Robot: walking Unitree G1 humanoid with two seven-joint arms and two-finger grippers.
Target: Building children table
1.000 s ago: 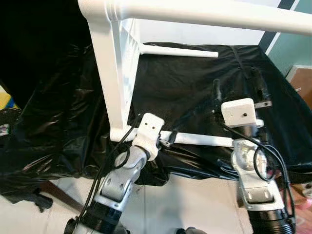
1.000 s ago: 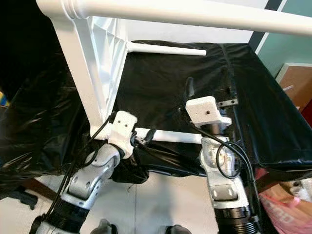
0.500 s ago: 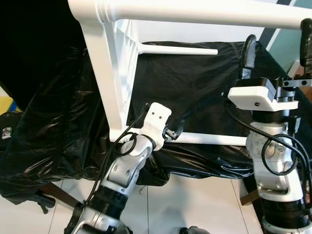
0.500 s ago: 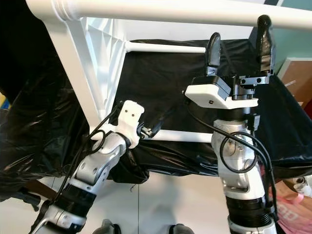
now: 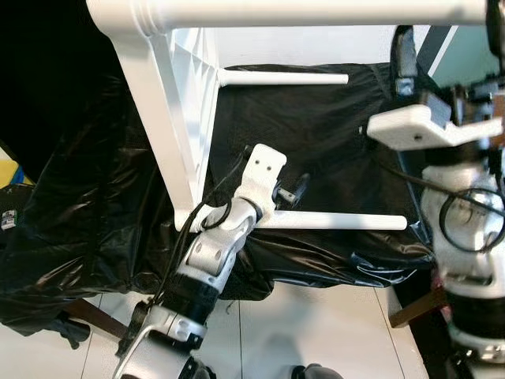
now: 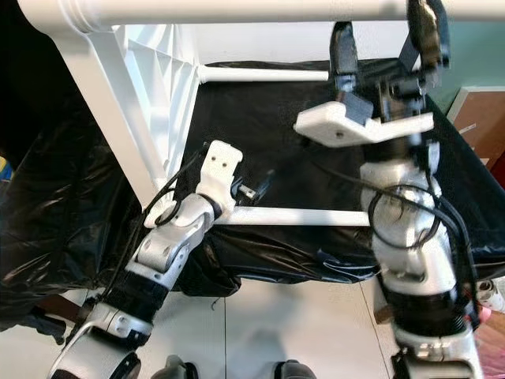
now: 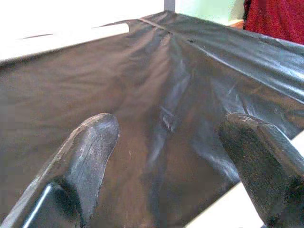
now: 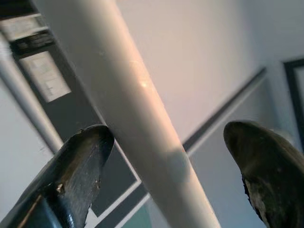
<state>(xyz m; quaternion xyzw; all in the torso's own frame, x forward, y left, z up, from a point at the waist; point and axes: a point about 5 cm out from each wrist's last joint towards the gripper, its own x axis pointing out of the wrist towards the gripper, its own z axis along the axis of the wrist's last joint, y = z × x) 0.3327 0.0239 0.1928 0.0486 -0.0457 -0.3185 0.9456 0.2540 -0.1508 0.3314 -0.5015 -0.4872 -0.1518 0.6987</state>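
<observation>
The white children's table lies on its side on the black plastic sheet (image 5: 316, 134), its ribbed top (image 5: 193, 87) standing at the left. One leg (image 6: 237, 11) runs across high up, another leg (image 5: 339, 222) lies near the sheet's front edge, and a third (image 5: 284, 77) lies farther back. My right gripper (image 6: 384, 35) is raised and open, its fingers straddling the high leg (image 8: 137, 95). My left gripper (image 5: 293, 188) hovers open just behind the near leg, with only the black sheet (image 7: 161, 95) between its fingers.
The sheet drapes over a low platform and hangs down at the left (image 5: 87, 213). White tiled floor (image 5: 316, 332) lies in front of it. A brown board (image 6: 473, 110) stands at the right by a teal wall.
My right arm has risen from well above the sheet up to the high leg, fingers now on either side of it. My left gripper has moved slightly forward and up.
</observation>
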